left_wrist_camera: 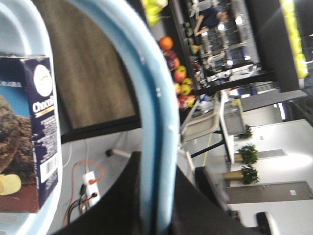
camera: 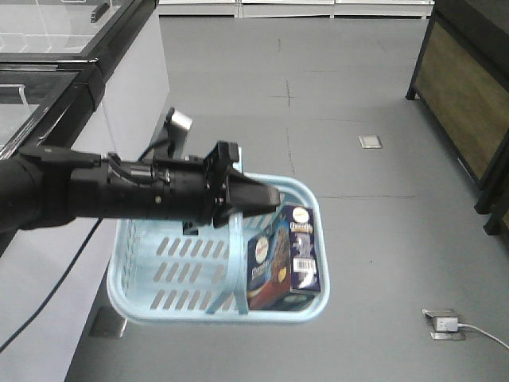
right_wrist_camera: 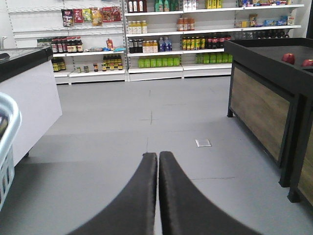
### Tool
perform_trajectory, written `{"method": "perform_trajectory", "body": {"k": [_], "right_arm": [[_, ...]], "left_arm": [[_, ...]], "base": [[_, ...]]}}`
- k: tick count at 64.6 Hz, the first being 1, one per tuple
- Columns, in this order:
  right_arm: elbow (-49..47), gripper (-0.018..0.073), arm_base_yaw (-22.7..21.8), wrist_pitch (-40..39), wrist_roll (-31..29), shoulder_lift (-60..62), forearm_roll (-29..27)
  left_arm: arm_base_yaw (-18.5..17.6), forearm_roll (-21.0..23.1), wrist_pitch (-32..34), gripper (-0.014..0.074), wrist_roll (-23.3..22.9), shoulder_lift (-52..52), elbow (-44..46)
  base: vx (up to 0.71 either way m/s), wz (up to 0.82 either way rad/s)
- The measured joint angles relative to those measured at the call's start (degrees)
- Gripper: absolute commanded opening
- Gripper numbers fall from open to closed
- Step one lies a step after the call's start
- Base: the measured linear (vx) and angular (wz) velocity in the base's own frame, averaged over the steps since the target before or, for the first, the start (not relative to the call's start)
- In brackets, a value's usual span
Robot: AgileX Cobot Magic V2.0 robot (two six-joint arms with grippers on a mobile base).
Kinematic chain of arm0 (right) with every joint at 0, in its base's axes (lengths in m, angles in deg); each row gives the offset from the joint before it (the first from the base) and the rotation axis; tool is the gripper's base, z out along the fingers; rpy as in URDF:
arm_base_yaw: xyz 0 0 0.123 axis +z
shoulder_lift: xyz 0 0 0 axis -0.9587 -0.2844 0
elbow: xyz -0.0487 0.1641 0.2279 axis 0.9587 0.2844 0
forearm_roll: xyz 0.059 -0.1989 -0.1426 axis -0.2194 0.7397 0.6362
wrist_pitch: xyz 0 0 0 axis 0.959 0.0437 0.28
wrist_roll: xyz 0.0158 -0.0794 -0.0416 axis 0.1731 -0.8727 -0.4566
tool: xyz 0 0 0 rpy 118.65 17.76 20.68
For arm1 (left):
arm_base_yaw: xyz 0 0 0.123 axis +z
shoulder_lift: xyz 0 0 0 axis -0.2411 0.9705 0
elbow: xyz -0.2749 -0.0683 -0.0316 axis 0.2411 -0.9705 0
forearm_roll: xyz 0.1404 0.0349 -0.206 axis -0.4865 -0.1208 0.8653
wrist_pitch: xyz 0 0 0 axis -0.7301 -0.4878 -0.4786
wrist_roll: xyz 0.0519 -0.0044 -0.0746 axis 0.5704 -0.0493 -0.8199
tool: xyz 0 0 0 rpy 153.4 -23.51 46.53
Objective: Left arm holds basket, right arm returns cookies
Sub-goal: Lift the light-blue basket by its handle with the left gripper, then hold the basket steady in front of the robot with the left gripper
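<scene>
Left tool (camera: 258, 199) clamped on hoop handle (camera: 235, 248) of light blue slotted plastic basket (camera: 159, 312), dark navy cookie carton (camera: 288, 259) leaning inside just below it; right tool (right_wrist_camera: 158, 155) closed, empty: open before descending clear of handle.

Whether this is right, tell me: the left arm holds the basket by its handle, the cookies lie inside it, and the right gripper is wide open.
Not quite. The right gripper is shut and holds nothing, as the right wrist view shows. The rest stands: the left arm holds the basket by its handle, and the cookies lie inside it.
</scene>
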Motion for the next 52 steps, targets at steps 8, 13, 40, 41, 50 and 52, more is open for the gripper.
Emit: {"method": "perform_trajectory", "body": {"k": [8,13,40,41,50,52], "right_arm": [[0.0,-0.0008,0.0,0.0,0.0,0.0,0.0],[0.0,-0.0008,0.0,0.0,0.0,0.0,0.0],[0.0,-0.0008,0.0,0.1,0.0,0.0,0.0],[0.0,-0.0008,0.0,0.1,0.0,0.0,0.0],[0.0,-0.0008,0.0,0.1,0.0,0.0,0.0],[0.0,-0.0008,0.0,0.1,0.0,0.0,0.0]], "left_arm": [[-1.6,0.3,1.5,-0.0007,1.7,0.0,-5.6],[-3.3,0.4,2.3,-0.0007,2.9,0.0,-7.4],[-13.7,1.5,3.8,-0.0007,5.0,0.0,-8.3],[-13.8,1.5,3.9,-0.0007,4.9,0.0,-8.3],[-15.9,1.5,4.1,-0.0007,4.4,0.0,-8.3],[-16.1,1.5,4.2,-0.0007,4.3,0.0,-8.3]], "base": [[0.00,0.00],[0.00,0.00],[0.00,0.00],[0.00,0.00],[0.00,0.00],[0.00,0.00]]}}
